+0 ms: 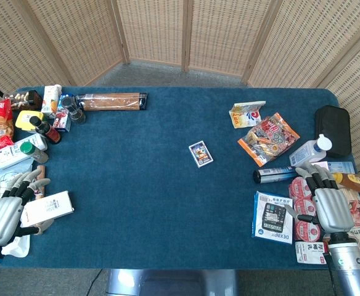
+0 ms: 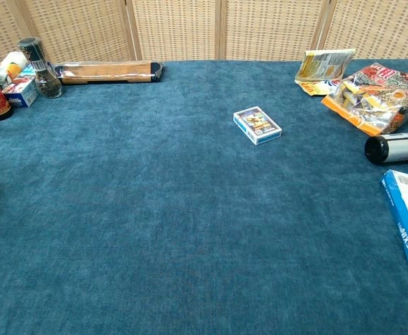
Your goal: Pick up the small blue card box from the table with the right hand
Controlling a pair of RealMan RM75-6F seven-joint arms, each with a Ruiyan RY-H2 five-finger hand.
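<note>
The small blue card box (image 1: 201, 153) lies flat near the middle of the blue table; the chest view shows the card box (image 2: 257, 125) right of centre. My right hand (image 1: 327, 200) hovers at the table's right edge over several packets, far right of and nearer than the box, fingers extended and holding nothing. At the left edge my left hand (image 1: 7, 206) hovers beside a white carton (image 1: 47, 208), fingers apart and empty. Neither hand shows in the chest view.
Snack bags (image 1: 267, 138), a black-capped can (image 1: 275, 174) and a blue-and-white calculator box (image 1: 272, 217) crowd the right side. Bottles and packets (image 1: 29, 126) fill the left. A long wooden box (image 1: 111, 100) lies at the back. A black pouch (image 1: 333, 127) sits far right.
</note>
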